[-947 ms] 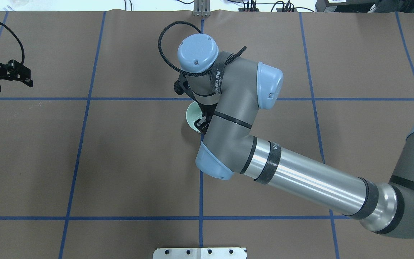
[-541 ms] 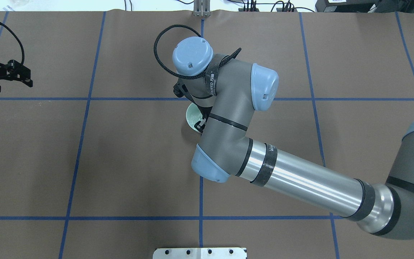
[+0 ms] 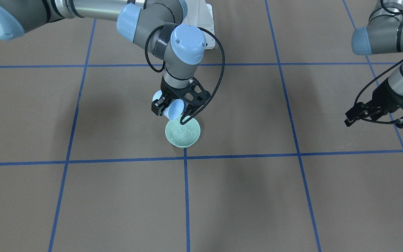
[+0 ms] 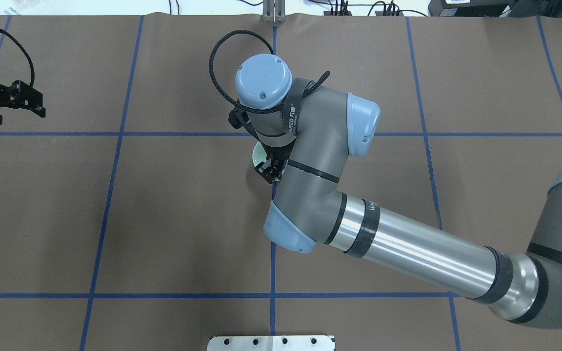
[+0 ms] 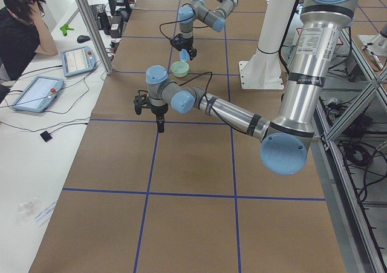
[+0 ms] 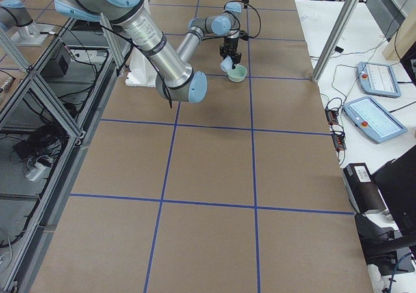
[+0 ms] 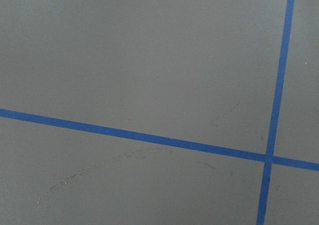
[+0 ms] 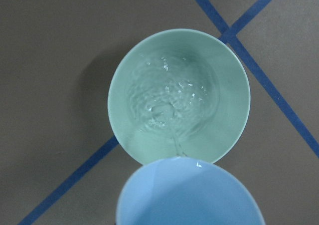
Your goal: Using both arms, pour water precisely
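My right gripper (image 3: 170,114) is shut on a light blue cup (image 3: 174,108) and holds it tilted over a pale green bowl (image 3: 183,133) near the table's middle. In the right wrist view the cup's rim (image 8: 189,190) sits at the bowl's edge (image 8: 229,70). A thin stream of water (image 8: 175,136) runs into the bowl, where the water (image 8: 169,95) ripples. In the overhead view the right arm (image 4: 310,161) hides most of the bowl (image 4: 258,155). My left gripper (image 3: 374,121) is open and empty, far off by the table's side, above bare paper.
Brown paper with blue tape lines (image 3: 184,196) covers the table. A white pedestal (image 5: 266,55) stands at the robot's side. An operator (image 5: 18,31) sits at a side desk with tablets (image 5: 78,58). The left wrist view shows only paper and tape (image 7: 149,137).
My right wrist has turned and shifted slightly over the bowl, and more of the bowl is hidden under it now. The left gripper has barely moved.
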`<state>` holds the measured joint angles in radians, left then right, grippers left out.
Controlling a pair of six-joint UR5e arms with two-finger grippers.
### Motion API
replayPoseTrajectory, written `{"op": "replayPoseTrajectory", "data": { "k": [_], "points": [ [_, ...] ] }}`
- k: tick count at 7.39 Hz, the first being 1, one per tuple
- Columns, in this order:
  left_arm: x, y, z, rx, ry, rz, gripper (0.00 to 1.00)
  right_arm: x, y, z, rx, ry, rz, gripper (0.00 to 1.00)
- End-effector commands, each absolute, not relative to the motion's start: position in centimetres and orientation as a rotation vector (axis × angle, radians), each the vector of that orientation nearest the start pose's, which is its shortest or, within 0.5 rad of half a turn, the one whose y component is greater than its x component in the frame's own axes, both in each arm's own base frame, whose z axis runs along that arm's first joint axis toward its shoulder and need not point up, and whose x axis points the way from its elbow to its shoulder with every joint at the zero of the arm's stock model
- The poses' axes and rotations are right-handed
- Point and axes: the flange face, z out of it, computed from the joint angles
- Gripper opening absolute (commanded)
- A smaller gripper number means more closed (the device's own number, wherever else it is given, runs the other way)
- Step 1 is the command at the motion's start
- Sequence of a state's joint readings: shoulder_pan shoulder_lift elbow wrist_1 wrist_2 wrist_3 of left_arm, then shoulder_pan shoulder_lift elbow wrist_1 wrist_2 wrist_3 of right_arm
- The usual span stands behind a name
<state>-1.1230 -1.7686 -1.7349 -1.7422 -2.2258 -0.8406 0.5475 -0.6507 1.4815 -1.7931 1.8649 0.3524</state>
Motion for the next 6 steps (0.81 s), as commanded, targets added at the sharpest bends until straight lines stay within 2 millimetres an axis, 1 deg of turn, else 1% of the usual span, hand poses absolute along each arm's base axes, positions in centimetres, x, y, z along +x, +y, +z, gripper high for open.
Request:
{"op": "replayPoseTrajectory", "data": {
  "k": [1,2,3,4,5,6],
  "points": [
    [18.5,-55.2,45.6,0.029,0.821,-0.195,1.0,-55.8,-46.9,16.9,0.429,-0.776,-0.618,0.0],
    [18.5,-55.2,45.6,0.027,0.82,-0.196,1.0,-52.6,-46.5,17.1,0.511,-0.841,-0.531,0.0],
    [18.3,-55.1,45.6,0.03,0.822,-0.196,1.0,-49.5,-46.1,16.6,0.548,-0.89,-0.46,0.0],
    [18.3,-55.0,45.5,0.032,0.824,-0.196,1.0,-45.6,-46.0,15.7,0.624,-0.895,-0.414,0.0],
    [18.3,-55.0,45.4,0.035,0.825,-0.195,1.0,-41.2,-45.5,16.9,0.684,-0.888,-0.32,0.0],
    [18.2,-54.9,45.4,0.035,0.825,-0.195,1.0,-35.6,-43.6,19.3,0.721,-0.879,-0.092,0.0]
  ]
}}
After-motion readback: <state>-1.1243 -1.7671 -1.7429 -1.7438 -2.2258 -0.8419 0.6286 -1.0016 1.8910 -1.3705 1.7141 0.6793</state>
